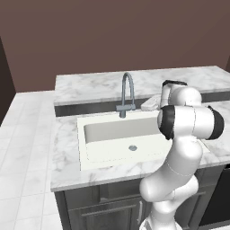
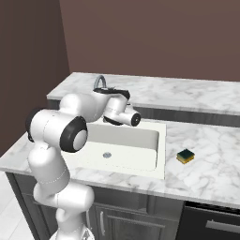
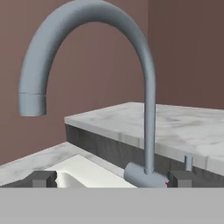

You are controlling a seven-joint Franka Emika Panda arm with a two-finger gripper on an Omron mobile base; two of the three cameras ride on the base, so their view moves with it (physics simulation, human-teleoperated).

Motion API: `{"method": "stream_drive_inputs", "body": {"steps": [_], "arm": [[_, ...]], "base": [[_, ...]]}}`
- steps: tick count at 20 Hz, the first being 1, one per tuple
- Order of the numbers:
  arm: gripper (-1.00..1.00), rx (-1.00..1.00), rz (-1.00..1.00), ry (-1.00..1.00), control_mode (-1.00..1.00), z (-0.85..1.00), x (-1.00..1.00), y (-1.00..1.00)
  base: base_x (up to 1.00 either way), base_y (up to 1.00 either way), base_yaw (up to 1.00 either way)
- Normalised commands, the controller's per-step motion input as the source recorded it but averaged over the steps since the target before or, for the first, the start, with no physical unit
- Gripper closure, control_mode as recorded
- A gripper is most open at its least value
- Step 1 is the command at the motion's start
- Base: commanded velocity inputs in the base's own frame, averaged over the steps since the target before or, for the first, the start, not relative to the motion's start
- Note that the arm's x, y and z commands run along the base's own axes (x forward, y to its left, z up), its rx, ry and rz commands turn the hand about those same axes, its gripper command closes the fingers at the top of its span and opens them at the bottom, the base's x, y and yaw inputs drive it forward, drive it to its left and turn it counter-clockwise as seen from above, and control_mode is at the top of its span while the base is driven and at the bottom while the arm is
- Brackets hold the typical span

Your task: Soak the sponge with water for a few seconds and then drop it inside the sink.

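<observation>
The sponge (image 2: pixel 185 156), a small yellow block with a dark top, lies on the marble counter to the right of the sink (image 2: pixel 159 140). My gripper (image 3: pixel 112 178) hovers over the back of the white basin (image 3: pixel 83 173), far from the sponge. It faces the grey gooseneck faucet (image 3: pixel 146 109) at close range. Its two dark fingertips (image 3: pixel 43 178) stand wide apart, open, with nothing between them. No water shows under the spout (image 3: pixel 31 104). In the left base view the basin (image 1: pixel 90 130) and its round grey drain (image 1: pixel 132 147) lie left of my arm.
A raised marble ledge (image 1: pixel 90 87) runs behind the faucet (image 1: pixel 128 92), with a brown wall beyond. A small lever (image 3: pixel 188 162) stands beside the faucet base. Marble counter (image 2: pixel 211 159) stretches to the right of the sponge. Dark cabinets sit under the counter.
</observation>
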Motion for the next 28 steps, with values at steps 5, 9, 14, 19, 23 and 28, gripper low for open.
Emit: {"method": "stream_drive_inputs", "body": {"steps": [5, 9, 14, 19, 23, 28], "arm": [[-1.0, 0.0, 0.03, 0.0, -1.0, -0.08, 0.15, 0.0], [-1.0, 0.0, 0.01, 0.0, -1.0, -0.14, 0.13, 0.0], [-1.0, 0.0, 0.0, 0.0, -1.0, -0.24, 0.28, 0.0], [-1.0, 0.0, -0.05, 0.0, -1.0, -0.17, 0.33, 0.0], [-1.0, 0.0, -0.09, -0.03, -1.0, -0.02, 0.31, 0.05], [-1.0, 0.0, -0.1, -0.08, -1.0, -0.05, 0.22, 0.0]], "base": [[0.0, 0.0, 0.0], [0.0, 0.0, 0.0], [0.0, 0.0, 0.0], [0.0, 0.0, 0.0], [0.0, 0.0, 0.0], [0.0, 0.0, 0.0]]}}
